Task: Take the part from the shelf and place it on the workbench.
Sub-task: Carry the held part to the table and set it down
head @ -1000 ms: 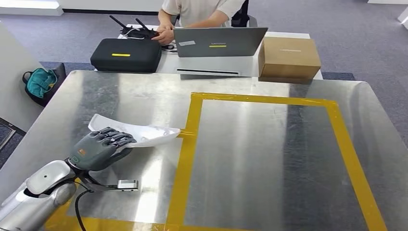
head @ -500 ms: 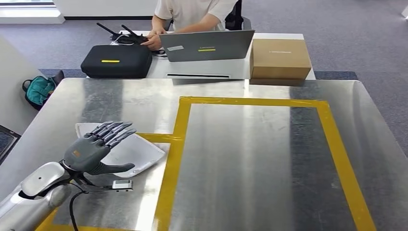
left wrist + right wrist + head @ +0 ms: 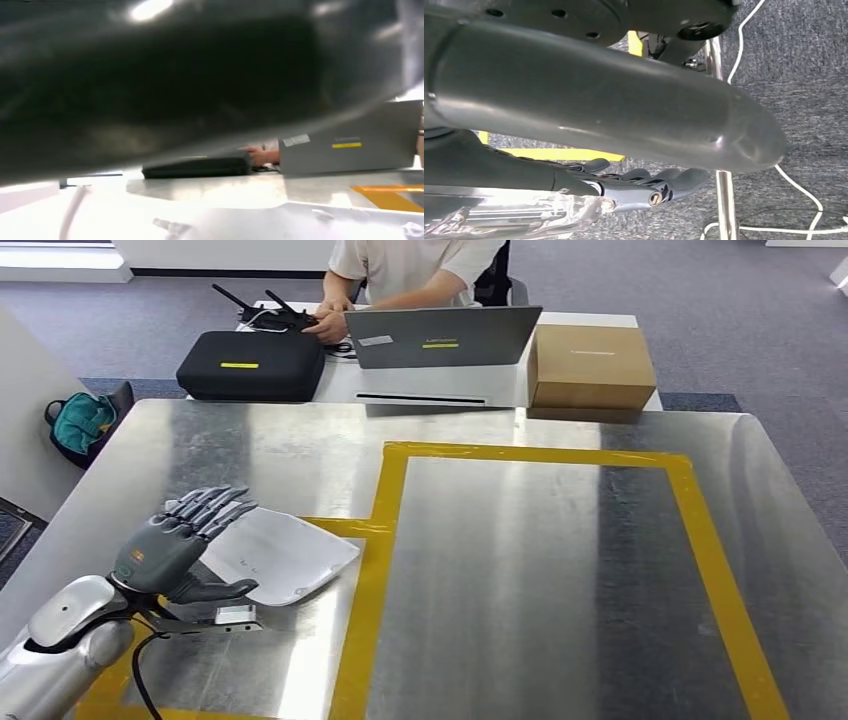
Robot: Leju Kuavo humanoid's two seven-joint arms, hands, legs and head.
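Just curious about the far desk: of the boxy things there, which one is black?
The black zippered case, at the desk's left end, marked by a yellow strip; the cardboard box at the right is brown.

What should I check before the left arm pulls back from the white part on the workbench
1. Part down on the workbench: ok, the white part lies flat on the metal.
2. Left hand released: ok, fingers spread, nothing gripped.
3. Fingers clear of the part: cannot tell, they overlap its near-left edge in the head view.
4. Part inside the yellow tape frame: not ok, it sits left of the frame, its tip at the tape.
5. Right hand out of the way: ok, it hangs below the table edge.
6. Person clear: ok, seated at the far desk.
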